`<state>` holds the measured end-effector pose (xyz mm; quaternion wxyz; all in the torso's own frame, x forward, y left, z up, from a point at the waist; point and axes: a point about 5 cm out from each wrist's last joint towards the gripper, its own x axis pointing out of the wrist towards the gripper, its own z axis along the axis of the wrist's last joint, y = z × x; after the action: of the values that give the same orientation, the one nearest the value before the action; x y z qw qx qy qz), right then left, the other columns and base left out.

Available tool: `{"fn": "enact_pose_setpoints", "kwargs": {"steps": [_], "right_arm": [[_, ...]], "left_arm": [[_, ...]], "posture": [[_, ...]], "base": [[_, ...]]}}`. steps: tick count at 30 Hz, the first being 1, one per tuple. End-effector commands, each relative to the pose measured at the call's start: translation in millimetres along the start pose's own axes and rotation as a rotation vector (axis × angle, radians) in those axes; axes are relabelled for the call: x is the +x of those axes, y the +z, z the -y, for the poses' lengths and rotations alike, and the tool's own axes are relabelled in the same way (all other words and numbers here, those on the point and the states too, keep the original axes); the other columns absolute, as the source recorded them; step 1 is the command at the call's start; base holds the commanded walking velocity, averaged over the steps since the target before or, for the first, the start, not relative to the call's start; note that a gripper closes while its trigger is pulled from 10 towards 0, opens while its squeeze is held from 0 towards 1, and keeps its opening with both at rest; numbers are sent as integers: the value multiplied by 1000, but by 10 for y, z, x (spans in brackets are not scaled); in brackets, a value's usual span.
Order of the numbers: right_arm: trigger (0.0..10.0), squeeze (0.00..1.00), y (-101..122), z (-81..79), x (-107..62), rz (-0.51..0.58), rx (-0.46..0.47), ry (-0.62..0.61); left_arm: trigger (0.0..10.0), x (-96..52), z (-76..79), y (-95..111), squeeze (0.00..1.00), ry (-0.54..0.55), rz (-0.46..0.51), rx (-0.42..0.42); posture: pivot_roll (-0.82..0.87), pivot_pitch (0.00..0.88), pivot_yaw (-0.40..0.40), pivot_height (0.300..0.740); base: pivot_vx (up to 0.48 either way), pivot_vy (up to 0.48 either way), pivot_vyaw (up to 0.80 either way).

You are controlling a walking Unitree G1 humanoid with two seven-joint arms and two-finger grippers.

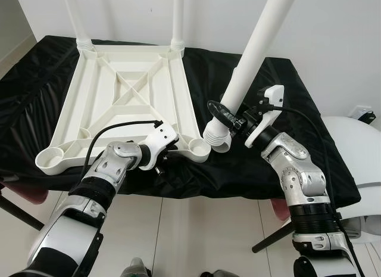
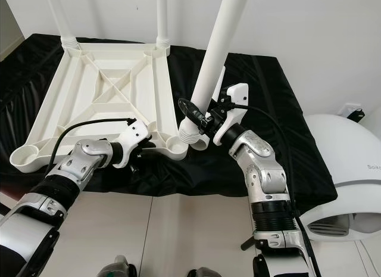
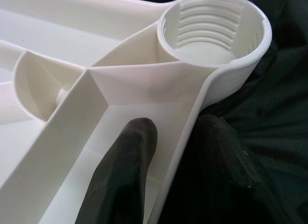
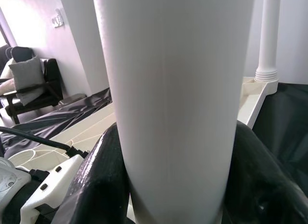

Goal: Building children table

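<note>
Nearest, left gripper (image 3: 168, 180) pinched on the side rim of the upturned white plastic tabletop (image 1: 128, 95), beside its empty threaded corner socket (image 3: 215, 31). Just beyond, right gripper (image 1: 224, 115) clamped round a loose white plastic leg (image 1: 253, 56), tilted, threaded end beside that socket. Farther back on the black cloth-covered table (image 1: 286, 125), two upright fitted legs (image 1: 177, 18).

White moulded plastic tabletop (image 1: 128, 104), smooth with a slight sheen, ribbed underneath. Just beyond the left hand (image 3: 168, 176), whose matt black fingers (image 3: 125, 176) look rubbery, a ridged plastic socket (image 3: 214, 33). The right hand (image 4: 173, 185) wraps a smooth matt white plastic leg (image 1: 250, 62). Black cloth (image 1: 250, 170), shiny and creased, covers the counter. Arms brushed silver metal.
</note>
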<state>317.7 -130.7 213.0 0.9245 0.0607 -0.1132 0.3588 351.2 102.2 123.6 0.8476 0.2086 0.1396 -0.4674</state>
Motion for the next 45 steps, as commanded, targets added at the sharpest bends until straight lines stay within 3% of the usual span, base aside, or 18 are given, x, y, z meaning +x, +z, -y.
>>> {"fn": "enact_pose_setpoints", "kwargs": {"steps": [1, 13, 14, 17, 18, 19, 21, 23, 25, 26, 27, 29, 30, 35, 36, 37, 38, 45], "right_arm": [[10000, 0, 21, -7, -9, 5, -15, 5], [10000, 0, 0, 5, -9, -7, -26, 8], [10000, 0, -2, 4, -8, -8, -28, 8], [10000, 0, -3, 3, -8, -8, -28, 8], [10000, 0, -2, 4, -7, -8, -28, 8], [10000, 0, -2, 4, -7, -8, -28, 8], [10000, 0, 7, 10, -9, -6, -31, 7], [10000, 0, 15, 15, -10, -5, -34, 6], [10000, 0, 16, 16, -10, -5, -35, 5], [10000, 0, 19, 19, -12, -5, -36, 4], [10000, 0, 20, 21, -13, -4, -38, 3], [10000, 0, 22, 23, -15, -4, -38, 2], [10000, 0, 23, 24, -16, -3, -39, 1], [10000, 0, 26, 23, -15, 2, -34, -2], [10000, 0, 25, 22, -14, 2, -34, -2], [10000, 0, 25, 22, -14, 2, -34, -2], [10000, 0, 25, 21, -13, 3, -33, -1], [10000, 0, 27, 20, -3, 4, -34, 3]], "left_arm": [[10000, -4, -48, -45, 0, 132, 8, -56], [10000, 79, 88, -8, 0, 87, 70, -56], [8235, 91, 120, 15, 0, 73, 92, -56], [8235, 92, 126, 19, 0, 70, 96, -56], [2039, 107, 155, 20, 0, 56, 97, -53], [2039, 107, 155, 20, 0, 56, 97, -53], [7020, 134, 218, -15, 0, 13, 61, -26], [4471, 136, 253, -54, 0, -18, 29, 11], [4471, 134, 262, -63, 0, -26, 22, 30], [10000, 135, 263, -74, 0, -33, 13, 16], [10000, 137, 263, -84, 192, -40, 3, 1], [10000, 136, 259, -90, 192, -43, -7, -5], [10000, 133, 243, -93, 1000, -35, -14, -8], [10000, 114, 183, -58, 1000, -5, -7, -8], [10000, 107, 168, -44, 275, 0, -6, 0], [10000, 107, 168, -44, 275, 0, -6, 0], [10000, 100, 152, -28, 0, 5, -4, 4], [10000, 58, 101, 78, 0, 10, 35, 1]], "posture": [[34, 25, -36, 740], [36, 32, -33, 740], [36, 34, -33, 740], [36, 34, -33, 740], [36, 36, -33, 740], [36, 36, -33, 740], [33, 38, -31, 740], [32, 40, -29, 740], [32, 40, -29, 740], [32, 41, -26, 740], [31, 41, -25, 740], [31, 41, -24, 740], [30, 42, -23, 740], [32, 43, -22, 740], [35, 44, -23, 740], [35, 44, -23, 740], [36, 43, -23, 740], [38, 41, -28, 740]], "base": [[0, 0, 0], [0, 0, 0], [0, 0, 0], [0, 0, 0], [0, 0, 0], [0, 0, 0], [0, 0, 0], [0, 0, 0], [0, 0, 0], [0, 0, 0], [0, 0, 0], [0, 0, 0], [0, 0, 0], [0, 0, 0], [0, 0, 0], [0, 0, 0], [0, 0, 0], [0, 0, 0]]}}
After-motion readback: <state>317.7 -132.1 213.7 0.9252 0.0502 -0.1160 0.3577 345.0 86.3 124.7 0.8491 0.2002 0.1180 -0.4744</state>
